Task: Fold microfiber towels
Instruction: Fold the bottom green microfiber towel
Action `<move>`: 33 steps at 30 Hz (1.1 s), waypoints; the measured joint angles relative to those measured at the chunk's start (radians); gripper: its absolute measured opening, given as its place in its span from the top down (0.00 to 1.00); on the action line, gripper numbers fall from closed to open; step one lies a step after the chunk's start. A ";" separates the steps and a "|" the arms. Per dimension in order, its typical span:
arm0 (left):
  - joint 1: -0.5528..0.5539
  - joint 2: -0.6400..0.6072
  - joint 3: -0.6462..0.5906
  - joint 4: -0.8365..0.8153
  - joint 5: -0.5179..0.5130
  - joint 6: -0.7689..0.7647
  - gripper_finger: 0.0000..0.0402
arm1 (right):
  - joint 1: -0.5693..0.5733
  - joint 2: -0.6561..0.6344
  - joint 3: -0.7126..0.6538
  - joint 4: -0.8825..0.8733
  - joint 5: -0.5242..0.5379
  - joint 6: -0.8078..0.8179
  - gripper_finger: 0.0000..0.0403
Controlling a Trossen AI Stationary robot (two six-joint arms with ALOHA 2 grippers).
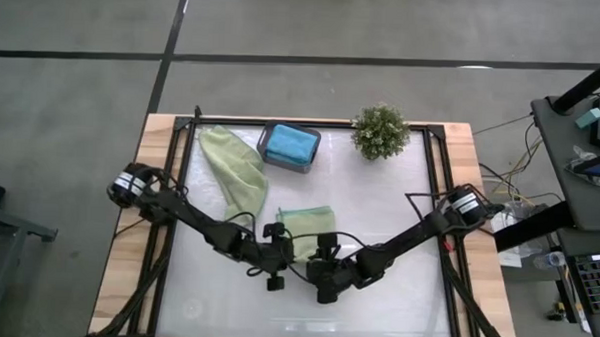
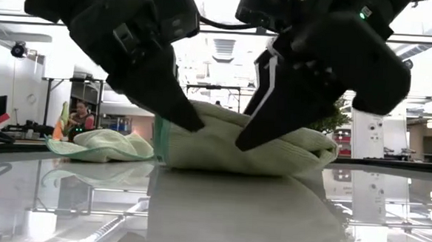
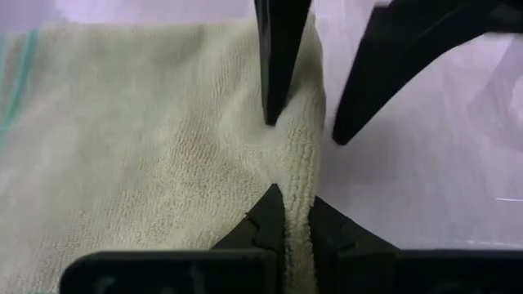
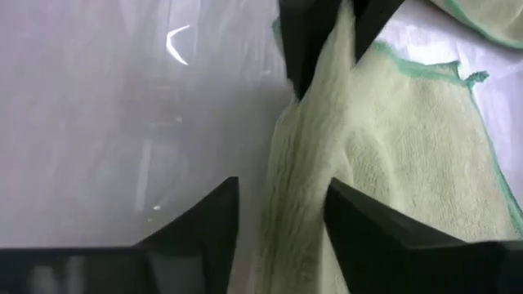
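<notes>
Glossy white table [image 1: 396, 292] in a workshop bay, both arms working one sage towel near the front middle.
The left gripper [image 3: 292, 216] is pinching the folded sage towel [image 1: 304, 221] at its near edge, jaws fully closed on the pile; the right gripper [image 4: 282, 200] is straddling the same edge, fingers half-spread around a fold. Soft, light and floppy, it is likely best taken at a corner or hem. A second sage towel [image 1: 234, 166] is lying crumpled behind, a teal one [image 1: 289, 143] sitting in the tray [image 1: 265, 157].
</notes>
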 joint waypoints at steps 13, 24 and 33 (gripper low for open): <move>0.001 -0.081 0.000 -0.049 0.093 0.031 0.84 | 0.003 0.012 -0.002 -0.007 -0.088 -0.078 0.97; 0.011 -0.143 -0.033 -0.119 -0.100 0.189 0.72 | 0.004 -0.023 0.000 -0.053 -0.328 -0.133 0.98; 0.026 0.029 -0.106 0.128 -0.129 0.210 0.87 | 0.006 -0.044 0.054 -0.169 -0.434 -0.122 0.98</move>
